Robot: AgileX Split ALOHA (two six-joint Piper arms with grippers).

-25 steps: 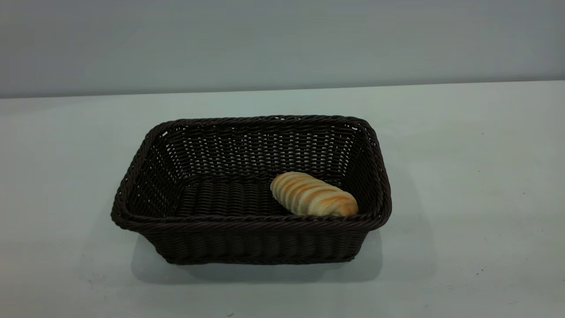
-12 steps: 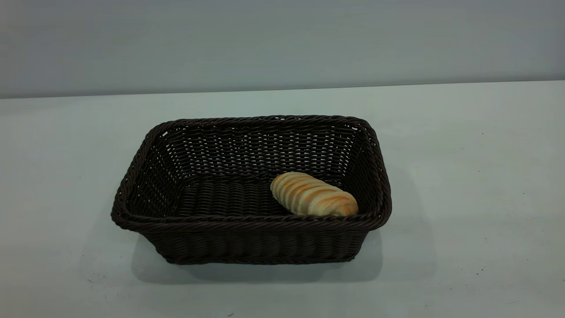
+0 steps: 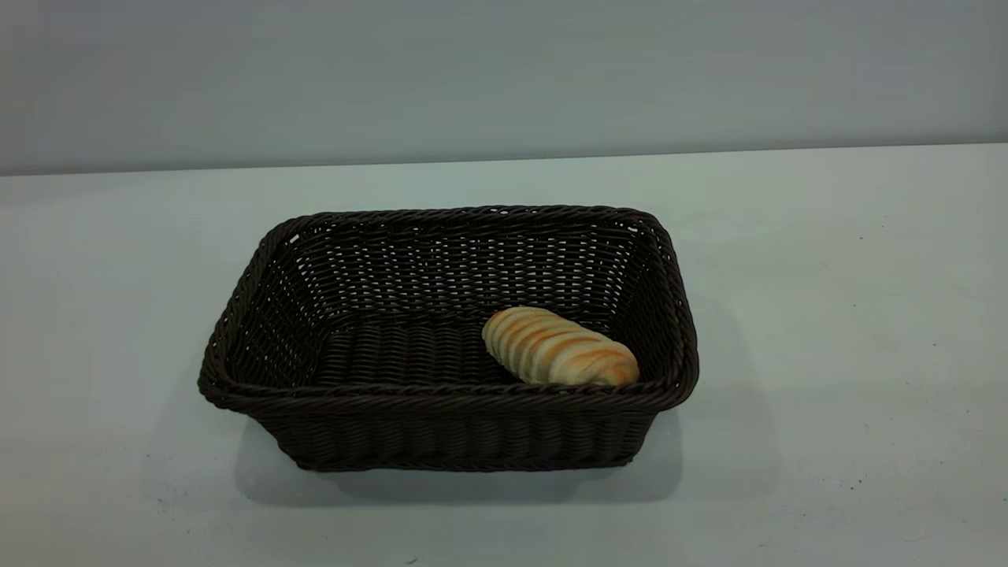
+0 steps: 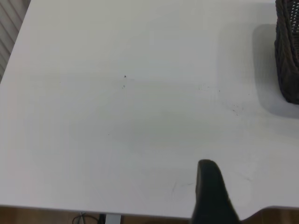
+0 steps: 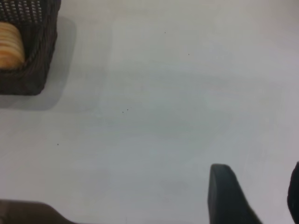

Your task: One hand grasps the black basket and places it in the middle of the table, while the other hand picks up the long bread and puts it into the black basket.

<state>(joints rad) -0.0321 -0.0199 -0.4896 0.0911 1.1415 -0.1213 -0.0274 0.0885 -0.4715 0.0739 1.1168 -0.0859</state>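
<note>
The black basket [image 3: 447, 429] stands on the middle of the white table [image 3: 827, 315]. The long bread [image 3: 557, 348] lies inside it, at its right front corner. Neither arm shows in the exterior view. In the left wrist view one black finger [image 4: 211, 189] of my left gripper hangs over bare table, far from the basket's corner [image 4: 287, 51]; no second finger is beside it. My right gripper [image 5: 258, 171] is open and empty over bare table, well away from the basket [image 5: 28, 74] and the bread's end [image 5: 9, 46].
A plain grey wall runs behind the table's far edge. The table's front edge and the floor below show in the left wrist view [image 4: 275, 215]. A few tiny dark specks dot the tabletop.
</note>
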